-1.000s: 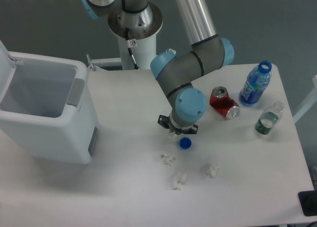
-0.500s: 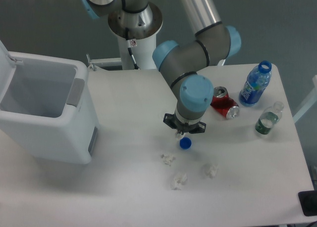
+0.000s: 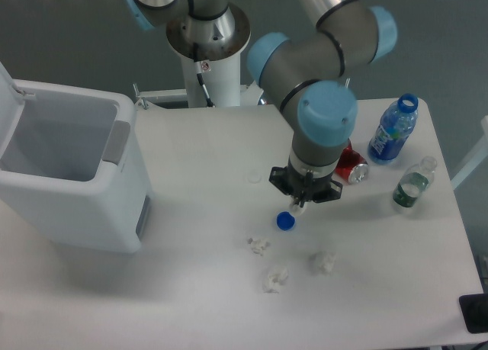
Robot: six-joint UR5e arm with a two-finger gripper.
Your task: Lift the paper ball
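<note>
Paper ball (image 3: 300,210) pinched in claw (image 3: 302,207), held well above surface (image 3: 198,167) beside blue bottle cap (image 3: 285,221); long axis not discernible. White bin (image 3: 65,175) seen open; contents not visible.

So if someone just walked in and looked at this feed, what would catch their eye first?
Probably the big grey-and-blue arm bent over mid-table, its gripper well above the table near the blue bottle cap with something white at its tip. Next, the open white bin on the left. Then the colour at the right: a crushed red can, a blue bottle and a clear bottle, with three small paper wads near the front.
</note>
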